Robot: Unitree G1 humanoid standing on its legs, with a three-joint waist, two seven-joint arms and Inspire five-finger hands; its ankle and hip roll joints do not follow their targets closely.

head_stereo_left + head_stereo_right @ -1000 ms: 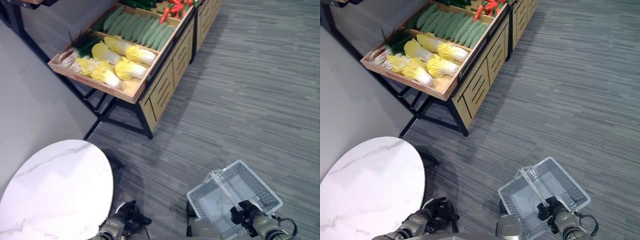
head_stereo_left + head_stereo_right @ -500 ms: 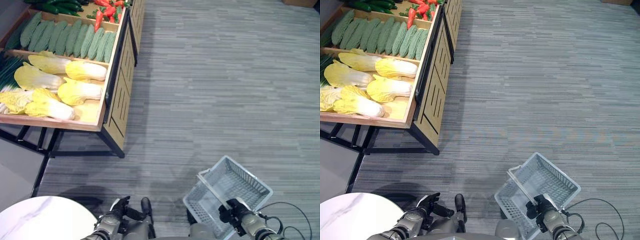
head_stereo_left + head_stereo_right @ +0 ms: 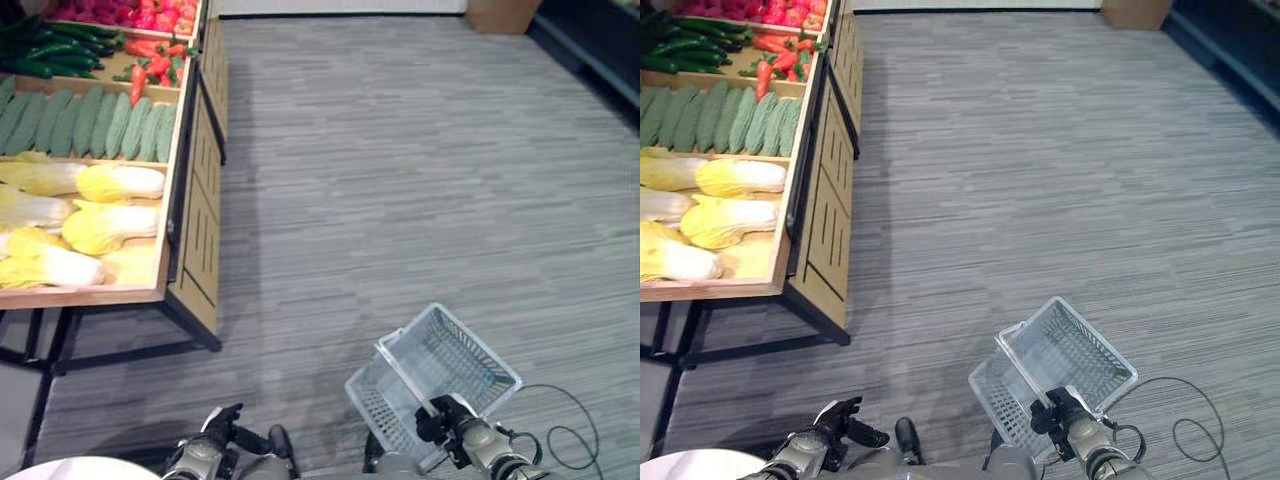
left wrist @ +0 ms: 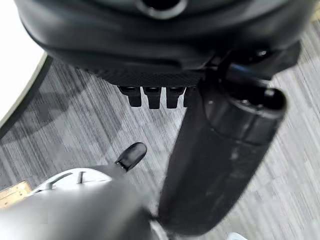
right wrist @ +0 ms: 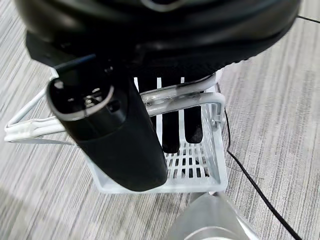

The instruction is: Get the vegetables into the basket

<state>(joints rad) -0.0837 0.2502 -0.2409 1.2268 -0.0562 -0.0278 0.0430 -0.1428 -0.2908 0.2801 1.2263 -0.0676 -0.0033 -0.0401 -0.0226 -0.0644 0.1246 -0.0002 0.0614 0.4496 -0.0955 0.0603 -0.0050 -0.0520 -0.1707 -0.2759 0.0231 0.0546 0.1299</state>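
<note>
A: Start close in. What is the right hand (image 3: 462, 432) doing?

B: Its fingers (image 5: 172, 131) are curled round the plastic handle (image 5: 170, 96) of the pale grey plastic basket (image 3: 470, 361), with the thumb alongside. The basket hangs from that hand low on the robot's right, above the grey floor (image 3: 420, 180), and nothing lies in it.

A: And the left hand (image 3: 208, 452)?

B: It shows at the bottom edge, on the robot's left, holding nothing. In its wrist view the fingers (image 4: 152, 96) stand in a short row, loosely bent, with the thumb (image 4: 220, 150) apart from them.

A: Anything beside it?

B: The rim of a white round table (image 3: 690, 464) at the lower left corner.

A: Where are the vegetables?

B: All still on the wooden display stand (image 3: 185, 200), well apart from the basket, farther off on the robot's left. Nearest lie the yellow cabbages (image 3: 105, 226) in the front tray. Beyond them a row of pale green gourds (image 3: 100, 124), then red peppers (image 3: 150, 62) and dark green cucumbers (image 3: 40, 55), and at the far corner something red that I cannot tell apart.
</note>
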